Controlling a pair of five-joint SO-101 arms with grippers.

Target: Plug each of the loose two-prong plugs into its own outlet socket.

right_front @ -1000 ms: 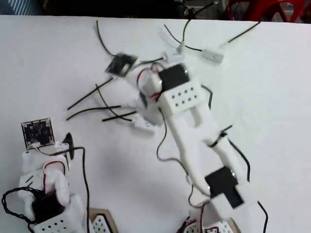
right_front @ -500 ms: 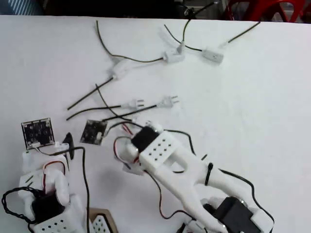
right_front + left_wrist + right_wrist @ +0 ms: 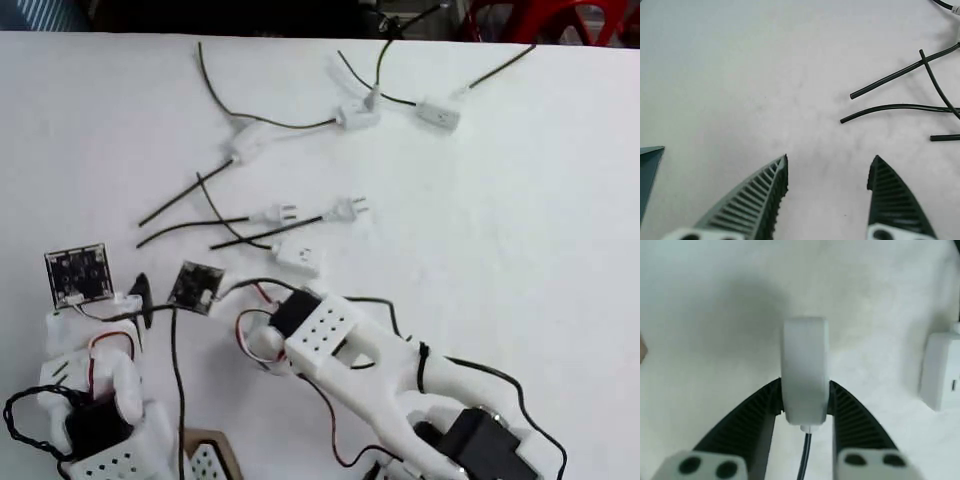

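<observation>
Two loose plugs sit mid-table with prongs aimed at the right edge, the left-hand plug and the right-hand plug, cords trailing toward the left edge, and a free socket lies just on the near side of them. Right gripper is pinching a white corded block by its flanks, cord running back between the jaws, so the far end faces forward, which looks like a grip chosen for pushing it straight into a mate; whether it is plug or socket I cannot tell. That arm sits toward the near edge of the table. Left gripper hangs near the left edge, jaws spread wide over bare surface beside cut cable ends, probably parked ready to brace a socket
</observation>
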